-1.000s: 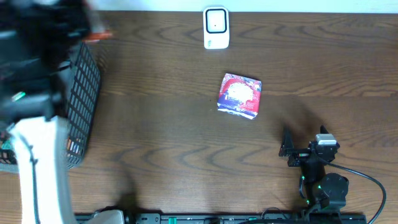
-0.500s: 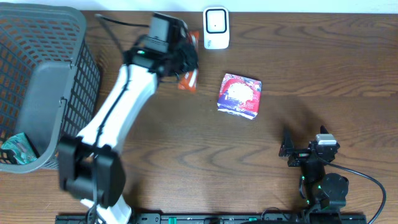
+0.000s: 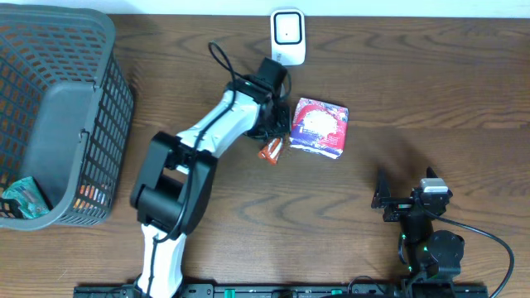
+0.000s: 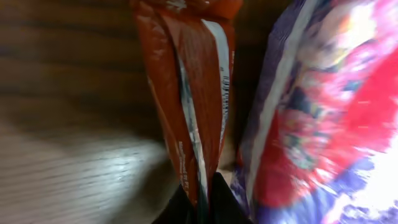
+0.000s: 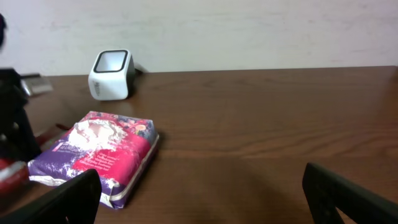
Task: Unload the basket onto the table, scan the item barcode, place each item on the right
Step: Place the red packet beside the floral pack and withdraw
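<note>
My left gripper (image 3: 269, 136) is shut on a small orange packet (image 3: 272, 151), which hangs from it just left of a purple and red packet (image 3: 319, 127) lying flat on the table. In the left wrist view the orange packet (image 4: 193, 93) runs up from between the dark fingertips (image 4: 180, 208), with the purple packet (image 4: 323, 112) close on its right. The white scanner (image 3: 287, 37) stands at the far edge, beyond the left wrist. Near the front right, my right gripper (image 3: 406, 203) stands open and empty, facing the purple packet (image 5: 102, 152) and the scanner (image 5: 112, 73).
A grey plastic basket (image 3: 103, 124) holding a few items fills the left end of the table. The left arm (image 3: 199, 141) stretches diagonally from the front edge toward the scanner. Brown wooden tabletop (image 3: 447, 91) lies to the right of the packets.
The left arm swung from the basket to the table's middle with the orange packet. In the last half second it carried the packet nearer and right, beside the purple packet. The right arm stayed still.
</note>
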